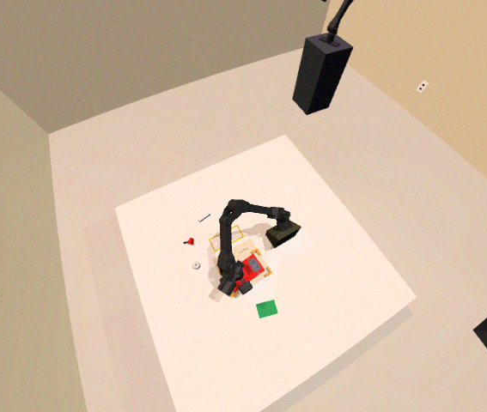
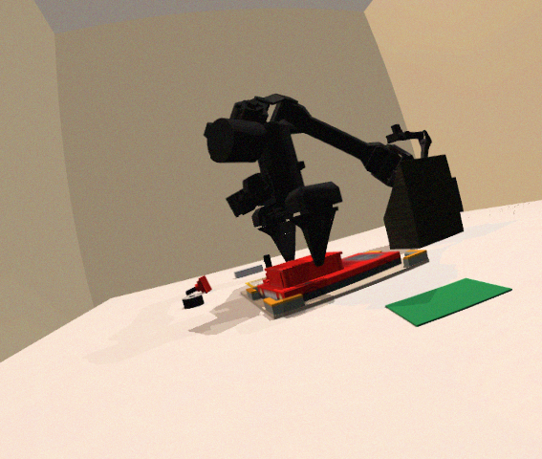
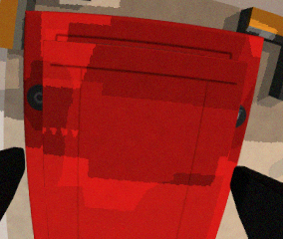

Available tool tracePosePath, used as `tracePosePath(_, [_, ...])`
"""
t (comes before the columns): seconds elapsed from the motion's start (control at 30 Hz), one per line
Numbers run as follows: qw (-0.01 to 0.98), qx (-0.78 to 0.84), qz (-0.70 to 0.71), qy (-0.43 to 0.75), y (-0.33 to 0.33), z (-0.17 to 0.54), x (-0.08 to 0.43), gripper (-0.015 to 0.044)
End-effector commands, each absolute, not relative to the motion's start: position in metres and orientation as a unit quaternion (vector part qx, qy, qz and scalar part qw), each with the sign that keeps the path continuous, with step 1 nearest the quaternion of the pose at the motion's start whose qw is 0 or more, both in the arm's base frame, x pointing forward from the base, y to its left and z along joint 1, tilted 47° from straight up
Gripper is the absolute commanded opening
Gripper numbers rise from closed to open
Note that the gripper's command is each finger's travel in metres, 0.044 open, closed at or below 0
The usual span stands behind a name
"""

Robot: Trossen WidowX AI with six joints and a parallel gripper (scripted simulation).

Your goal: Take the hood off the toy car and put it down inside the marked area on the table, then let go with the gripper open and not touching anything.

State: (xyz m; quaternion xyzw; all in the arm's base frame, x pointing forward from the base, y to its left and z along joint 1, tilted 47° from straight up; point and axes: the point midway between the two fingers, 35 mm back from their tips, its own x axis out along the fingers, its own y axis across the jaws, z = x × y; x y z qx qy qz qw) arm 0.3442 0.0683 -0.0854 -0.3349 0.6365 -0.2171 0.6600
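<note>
2 tool (image 1: 235,288) (image 2: 303,261) (image 3: 130,169) fingers wide; astride red hood (image 2: 304,269) (image 3: 141,129), w/o grip.

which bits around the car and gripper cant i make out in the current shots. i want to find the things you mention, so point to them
- Marked area (image 1: 239,227): in the top view the arm covers part of its outline.
- Hood (image 2: 305,273) (image 3: 141,144): the wrist view's lower edge cuts it off.
- Gripper (image 2: 304,261) (image 3: 130,169): whether a fingertip touches the hood is unclear; the exterior view's angle hides the gap.
- Red-and-black item (image 1: 190,241) (image 2: 205,284): too small in the top view to identify.
</note>
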Motion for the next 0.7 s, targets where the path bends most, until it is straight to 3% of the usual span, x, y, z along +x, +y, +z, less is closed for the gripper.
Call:
tracePosePath(0.0, [0.659,-0.337,-0.218,0.636,0.065,-0.0866,0.3448,0.044])
tracePosePath(0.4, [0.659,-0.337,-0.218,0.636,0.0607,-0.0906,0.3453,0.044])
tracePosePath(0.5, [0.66,-0.335,-0.217,0.636,0.0636,-0.0897,0.3448,0.0361])
tracePosePath(0.67, [0.66,-0.335,-0.217,0.636,0.0636,-0.0897,0.3448,0.0328])
